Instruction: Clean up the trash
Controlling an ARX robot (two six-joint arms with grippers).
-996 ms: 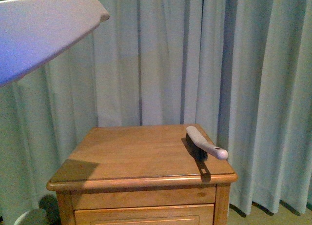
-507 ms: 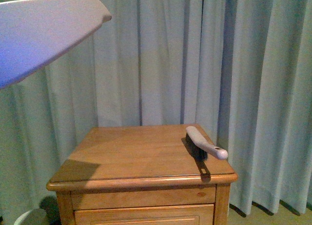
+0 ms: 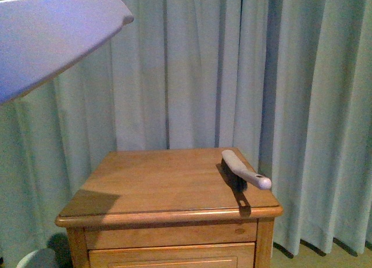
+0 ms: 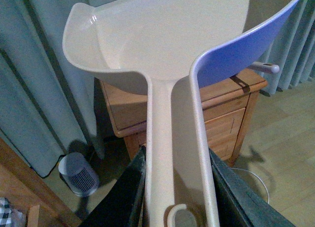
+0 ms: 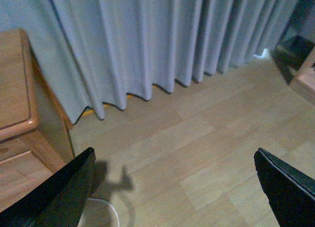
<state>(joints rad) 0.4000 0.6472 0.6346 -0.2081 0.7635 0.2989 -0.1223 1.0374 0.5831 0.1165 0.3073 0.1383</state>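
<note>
While the left gripper (image 4: 175, 158) clamps the handle of the beige dustpan (image 4: 172, 35), held high beside the wooden nightstand (image 3: 157, 183), the right gripper (image 5: 173, 153) hangs wide apart above the floor (image 5: 197, 138). Where the trash lies, I cannot tell.

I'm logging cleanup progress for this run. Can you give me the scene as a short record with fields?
left gripper: shut on the dustpan handle, pan raised
right gripper: open, empty, above the floor
brush: lying on the nightstand, near its right edge in the front view
trash: no paper wad visible in any view
bin: on the floor beside the nightstand
</note>
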